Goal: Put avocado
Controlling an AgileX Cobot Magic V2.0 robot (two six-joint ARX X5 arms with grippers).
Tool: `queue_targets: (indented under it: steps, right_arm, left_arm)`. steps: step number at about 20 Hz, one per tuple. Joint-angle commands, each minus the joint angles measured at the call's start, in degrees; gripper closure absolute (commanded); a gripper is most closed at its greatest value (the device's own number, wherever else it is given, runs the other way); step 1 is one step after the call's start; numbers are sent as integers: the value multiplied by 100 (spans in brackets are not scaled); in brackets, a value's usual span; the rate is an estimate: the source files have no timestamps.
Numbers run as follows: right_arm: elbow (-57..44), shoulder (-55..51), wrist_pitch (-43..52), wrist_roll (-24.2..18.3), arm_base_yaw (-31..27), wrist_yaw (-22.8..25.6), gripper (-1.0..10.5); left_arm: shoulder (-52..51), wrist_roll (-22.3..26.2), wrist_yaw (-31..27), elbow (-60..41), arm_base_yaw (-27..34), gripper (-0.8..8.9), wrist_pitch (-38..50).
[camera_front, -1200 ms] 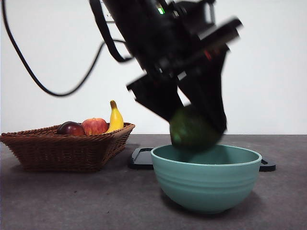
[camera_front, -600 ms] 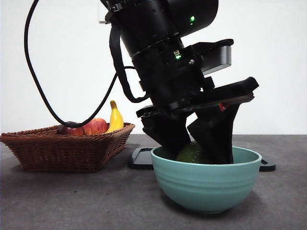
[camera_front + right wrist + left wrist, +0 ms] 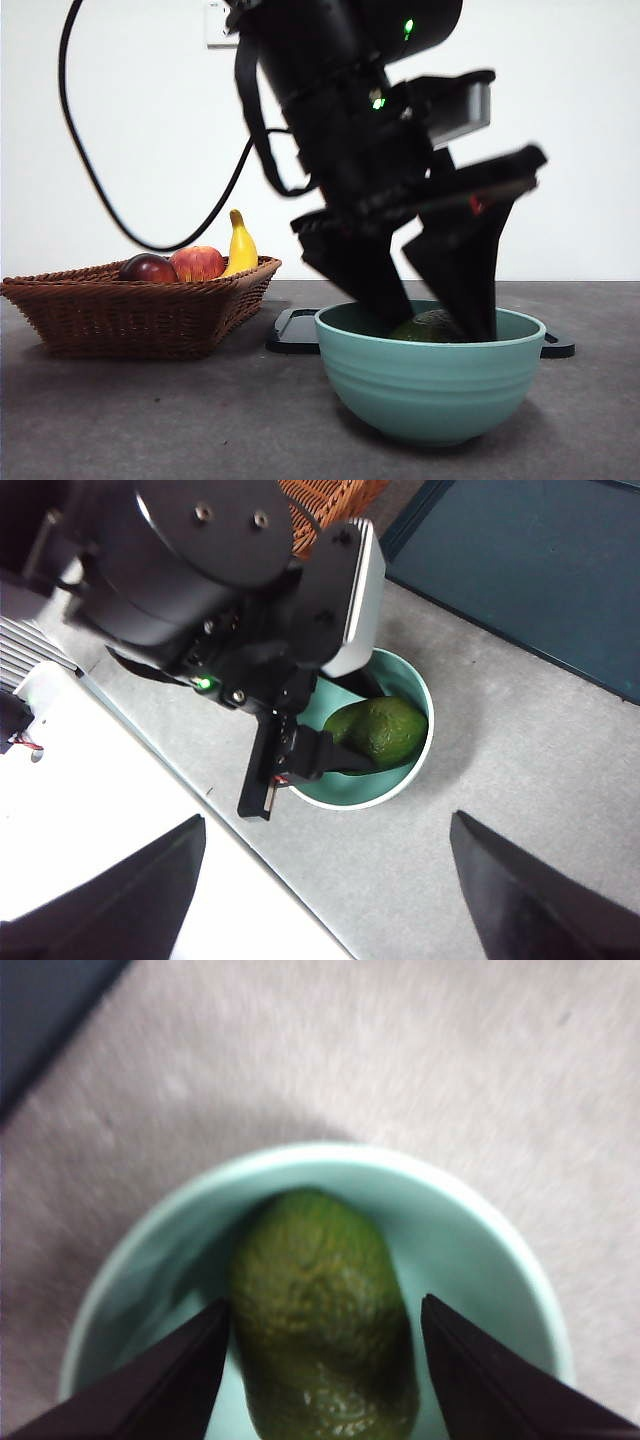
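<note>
While the left arm reaches steeply down from the top of the front view, its left hand dips into the teal bowl that stands near on the grey desk. Both jaws stand spread wide, one on each side of the avocado; the left wrist view shows a gap at the one jaw, while contact at the other cannot be judged. That avocado lies on its side inside the bowl. A right hand hangs high above the desk with jaws wide apart, holding nothing. At the left, a wicker basket holds a maroon fruit, a red apple and a banana. No legible writing is seen.
</note>
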Motion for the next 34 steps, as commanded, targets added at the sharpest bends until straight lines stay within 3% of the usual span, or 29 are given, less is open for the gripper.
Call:
queue_targets:
  steps: [1, 5, 10, 16, 20, 26, 34]
  right_arm:
    - [107, 22, 55, -26, 28, 2, 555]
    - [107, 22, 52, -26, 28, 17, 555]
    - [107, 24, 55, -26, 28, 151, 555]
    - [107, 24, 57, -26, 28, 153, 555]
    - [107, 28, 74, -26, 28, 190, 555]
    - [107, 225, 146, 33, 28, 186, 555]
    - [107, 981, 149, 46, 35, 385, 597]
  left_arm:
    - [-66, 37, -2, 413, -63, 502, -122]
    - [-586, 2, -2, 713, 118, 502, -234]
    - [-1648, -129, 11, 713, 922, 503, -605]
    - [-2822, -118, 903, 555, 2260, 506, -1128]
    - [-3687, -105, 1381, -542, 2872, 506, -1156]
    - [-4940, -42, 2573, -1864, 2964, 506, -1628]
    - [-5294, 39, 2590, -1864, 2938, 506, -1862]
